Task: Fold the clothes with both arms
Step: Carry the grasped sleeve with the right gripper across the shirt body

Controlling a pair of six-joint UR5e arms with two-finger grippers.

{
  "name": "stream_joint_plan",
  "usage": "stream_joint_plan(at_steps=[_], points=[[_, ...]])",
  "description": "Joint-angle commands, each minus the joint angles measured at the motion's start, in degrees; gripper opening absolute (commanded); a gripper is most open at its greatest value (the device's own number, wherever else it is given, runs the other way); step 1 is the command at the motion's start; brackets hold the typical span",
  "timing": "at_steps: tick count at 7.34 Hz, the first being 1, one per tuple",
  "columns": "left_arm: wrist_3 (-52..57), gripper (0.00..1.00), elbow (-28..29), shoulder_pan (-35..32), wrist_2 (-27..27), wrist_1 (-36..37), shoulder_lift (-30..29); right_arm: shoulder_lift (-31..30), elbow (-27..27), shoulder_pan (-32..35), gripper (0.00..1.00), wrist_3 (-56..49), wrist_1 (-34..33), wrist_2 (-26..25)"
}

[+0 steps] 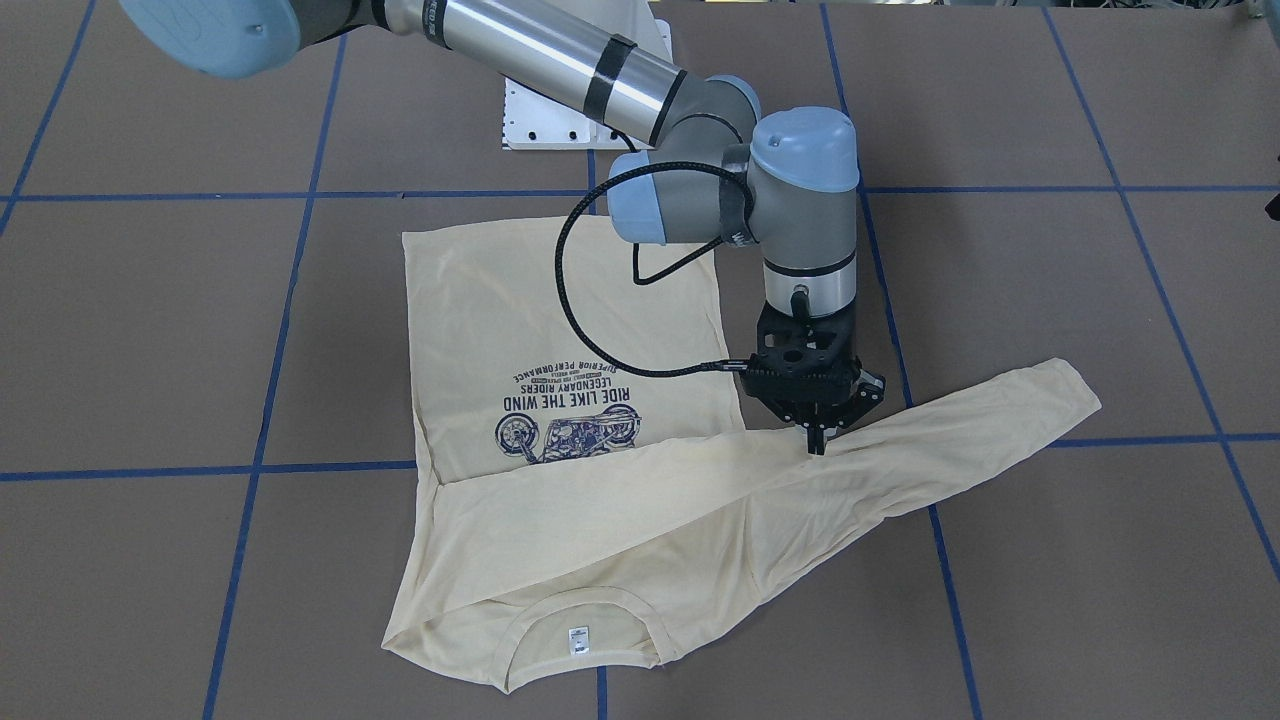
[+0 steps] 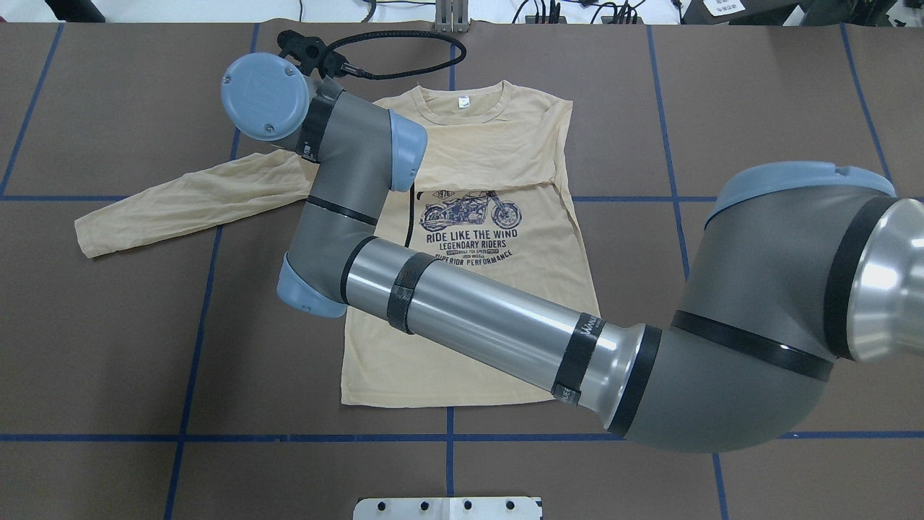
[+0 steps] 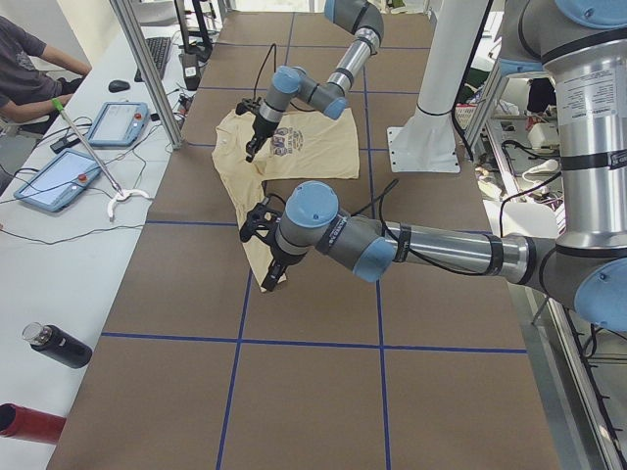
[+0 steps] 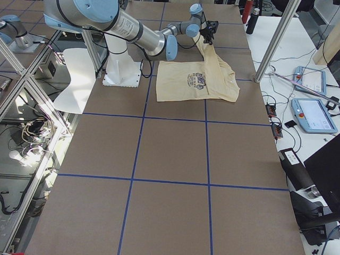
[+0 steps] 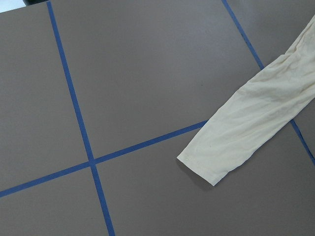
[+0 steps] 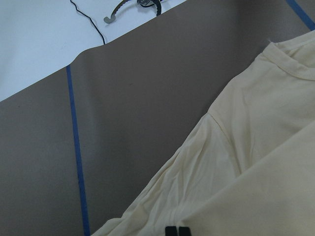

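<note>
1. The right gripper (image 1: 815, 445), reaching across from the robot's right, stands upright over a cream T-shirt (image 1: 470, 300) lying face-up on the table (image 1: 150, 330). Its fingers (image 6: 171, 231) are together, tips down in the cloth where the outstretched sleeve (image 1: 1000, 420) meets the shoulder. Creases fanning from that spot suggest a pinch.
2. The left gripper (image 3: 268, 279) hangs high beyond the cuff (image 5: 206, 164), touching nothing. Its fingers are wide apart.
3. Cloth lies folded across the chest just above the motorcycle graphic (image 2: 469, 213), so the step in hand looks to be bringing the outstretched sleeve in over the body.
4. Done well, that likely means:
   - lifting only enough to clear the body;
   - having the left gripper take the cuff so the thin knit neither trails nor twists;
   - carrying both ends together;
   - laying the sleeve flat along the shoulder line without dragging the hem.
5. The table is matt brown board gridded with blue tape (image 1: 150, 472) and probably offers little slip. The shirt lies near its middle, in front of the white pedestal (image 3: 441, 98).
6. Alongside runs a white side table with tablets (image 3: 54, 181), a dark bottle (image 3: 59, 345) and a person (image 3: 24, 54) seated at its far end. Aluminium posts (image 4: 278, 37) frame the cell.
</note>
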Motion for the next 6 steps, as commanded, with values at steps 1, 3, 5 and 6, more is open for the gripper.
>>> stream_joint_plan(at_steps=[1,3,5,6], points=[[0.1,0.99,0.1,0.0,-0.1,0.1,-0.5,1.2,-2.6,1.7,0.82,4.7,1.6,-2.2],[-0.9,0.99,0.6,0.3,0.0,0.1,-0.7,1.3,-2.5,4.2,0.82,7.4,1.6,-1.5],[-15.3,0.99,0.8,9.2,0.6,0.1,-7.0,-1.1,2.9,6.8,0.87,9.7,0.7,6.2],[-17.3,0.99,4.1,15.1,3.6,-1.8,-9.3,-9.3,15.4,8.4,0.86,9.8,-3.0,10.4]])
